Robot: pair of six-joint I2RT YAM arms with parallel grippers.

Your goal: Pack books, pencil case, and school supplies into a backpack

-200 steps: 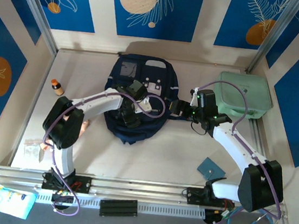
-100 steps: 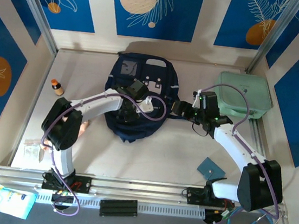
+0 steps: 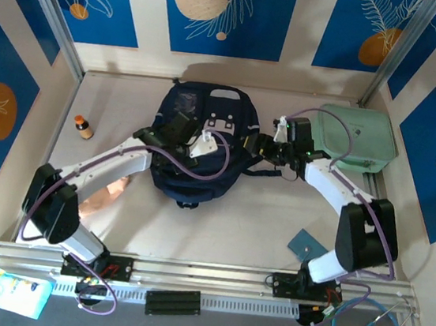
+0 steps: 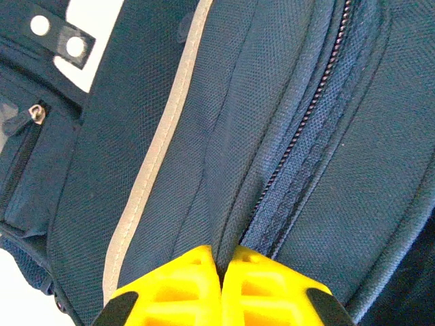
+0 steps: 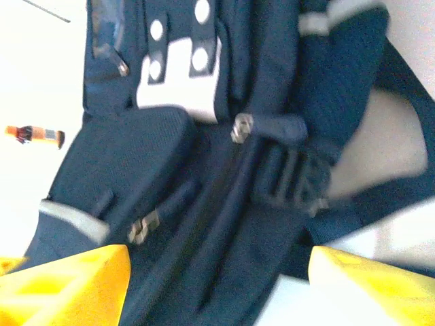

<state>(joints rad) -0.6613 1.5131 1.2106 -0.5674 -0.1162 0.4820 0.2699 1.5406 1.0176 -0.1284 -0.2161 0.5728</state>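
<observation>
The navy backpack (image 3: 201,169) lies mid-table with its grey-patched front pocket up. My left gripper (image 3: 180,136) rests on its left side; in the left wrist view its yellow fingertips (image 4: 197,268) are shut on a fold of backpack (image 4: 224,136) fabric beside a closed zipper (image 4: 306,115). My right gripper (image 3: 261,146) hovers at the bag's right edge, over the backpack (image 5: 224,204) near its zipper pull (image 5: 241,128), with its yellow fingers (image 5: 68,288) wide open. A teal-blue booklet (image 3: 306,244) of the school supplies lies front right. The books are out of view. I cannot tell which item is the pencil case.
A mint-green rounded case (image 3: 357,140) stands at the back right, just behind the right arm. A small orange-capped bottle (image 3: 84,127) stands at the left. A clear packet (image 3: 46,217) lies near the front left. Walls close in the table on three sides.
My left gripper closed on the backpack fabric and pulled back-left, stretching its arm out. The bag barely shifted with it. My right gripper swung back-left toward the bag's right edge.
</observation>
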